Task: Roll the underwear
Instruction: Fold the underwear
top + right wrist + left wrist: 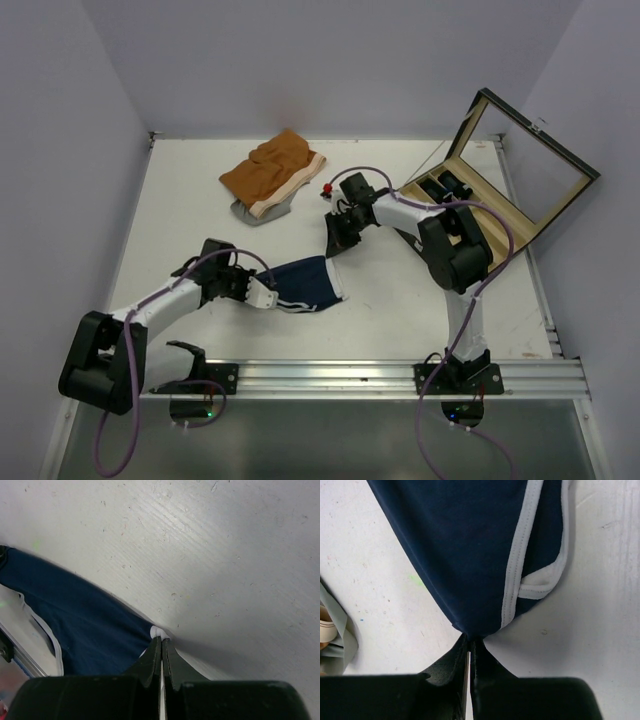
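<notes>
Now both end effectors are clamped on the underwear (305, 283), which lies near the middle of the counter (400, 320), closer to the arms than to the far wall.

The left end effector (265, 295) sits at the garment's left end. In the left wrist view, its jaws are pressed together on a narrow point of the navy cloth (470, 550), right at the tips (470, 641). From that pinch the fabric fans out away from the camera. A white-trimmed edge runs down the right side and curls into a small loop there.

The right end effector (333, 238) is at the back right corner of the garment. The right wrist view shows its jaws shut (161, 642) on a bit of white trim at the corner of the cloth (85, 625). The rest trails off to the left, over the counter. Whether that part rests flat or is lifted cannot be told.

Further back lie orange shorts (275, 168), partly on top of a grey garment (252, 212), well apart from the underwear. A wooden box (470, 205) stands at the far right with its lid (535, 165) up.
</notes>
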Controlling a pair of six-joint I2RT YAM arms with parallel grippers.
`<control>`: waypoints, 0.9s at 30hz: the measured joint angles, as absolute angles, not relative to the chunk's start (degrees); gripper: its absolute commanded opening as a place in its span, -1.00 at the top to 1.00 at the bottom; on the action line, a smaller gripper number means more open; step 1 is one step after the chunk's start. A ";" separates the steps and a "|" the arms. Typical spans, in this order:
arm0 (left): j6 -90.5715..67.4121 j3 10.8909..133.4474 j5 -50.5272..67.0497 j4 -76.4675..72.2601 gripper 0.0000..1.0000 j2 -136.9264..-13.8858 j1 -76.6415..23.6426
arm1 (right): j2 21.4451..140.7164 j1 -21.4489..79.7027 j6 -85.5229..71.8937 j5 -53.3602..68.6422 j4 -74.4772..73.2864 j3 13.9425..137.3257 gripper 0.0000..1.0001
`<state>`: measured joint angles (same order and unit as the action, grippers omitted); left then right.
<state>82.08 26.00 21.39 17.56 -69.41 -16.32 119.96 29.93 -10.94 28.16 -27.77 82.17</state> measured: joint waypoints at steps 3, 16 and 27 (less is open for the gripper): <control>84.03 24.86 20.99 17.04 0.53 -68.25 -16.36 | 119.81 29.93 -10.92 28.10 -27.77 81.97 1.00; 79.64 33.45 22.85 24.45 0.30 -65.84 -16.08 | 117.10 29.82 -8.88 27.79 -31.83 82.04 -0.05; 64.36 43.09 28.56 31.62 0.45 -64.99 -22.20 | 109.21 29.04 -5.32 27.77 -32.97 85.67 0.79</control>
